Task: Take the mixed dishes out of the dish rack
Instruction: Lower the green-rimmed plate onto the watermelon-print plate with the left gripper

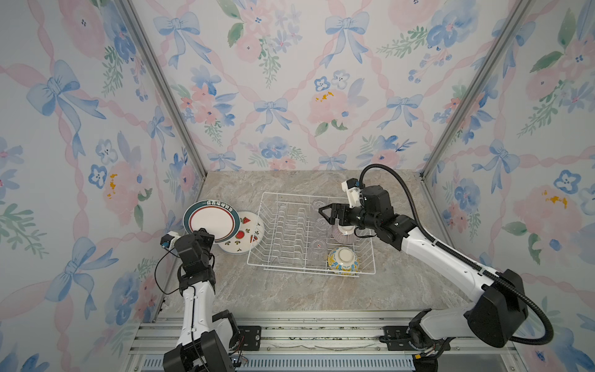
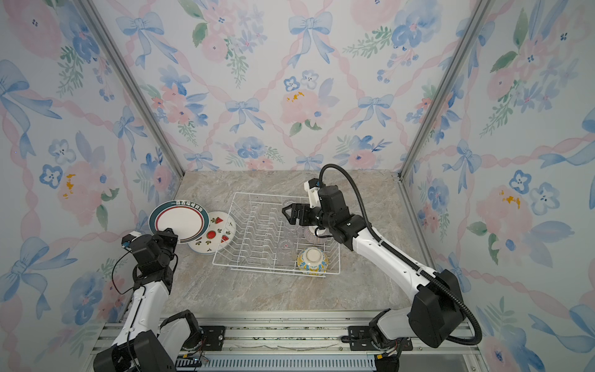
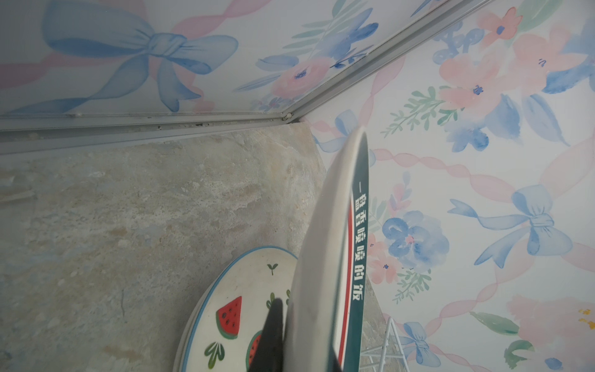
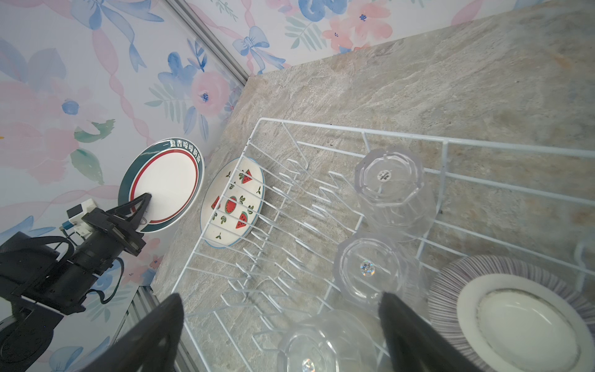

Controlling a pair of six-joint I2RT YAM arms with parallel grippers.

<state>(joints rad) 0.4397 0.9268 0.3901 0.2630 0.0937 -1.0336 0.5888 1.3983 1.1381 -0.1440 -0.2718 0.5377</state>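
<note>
marble-look tabletop (image 1: 289,290), floral walls (image 1: 289,96); left hand (image 1: 203,230) clenched on green-rimmed plate (image 1: 211,219), right hand (image 1: 325,215) spread wide.

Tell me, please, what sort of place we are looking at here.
Probably a robot test booth dressed as a kitchen: a stone-look counter with a dish rack on it, boxed in by floral wallpaper panels held on metal posts.

Both top views look steeply down on the whole bench (image 1: 289,290); both close wrist views share the watermelon plate (image 3: 238,290).
</note>
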